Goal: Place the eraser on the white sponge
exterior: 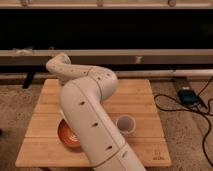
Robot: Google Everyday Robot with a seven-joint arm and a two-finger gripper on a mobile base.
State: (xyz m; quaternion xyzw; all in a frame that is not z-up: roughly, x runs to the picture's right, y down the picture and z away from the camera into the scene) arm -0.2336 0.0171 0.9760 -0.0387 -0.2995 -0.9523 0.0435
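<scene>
This looks like a robot test space or lab rather than a home. A low slatted wooden desk (140, 95) stands alone on speckled, hard-wearing floor (15, 115), against a dark wall crossed by a pale metal rail (150, 52). Loose black cables (175, 102) and a power brick (187, 95) lie on the floor to the right. A white robot arm (90, 115) reaches over the desk beside a small cup (125, 124) and an orange bowl (67, 135); its tool is hidden behind the arm's own casing, over the desk's left side
</scene>
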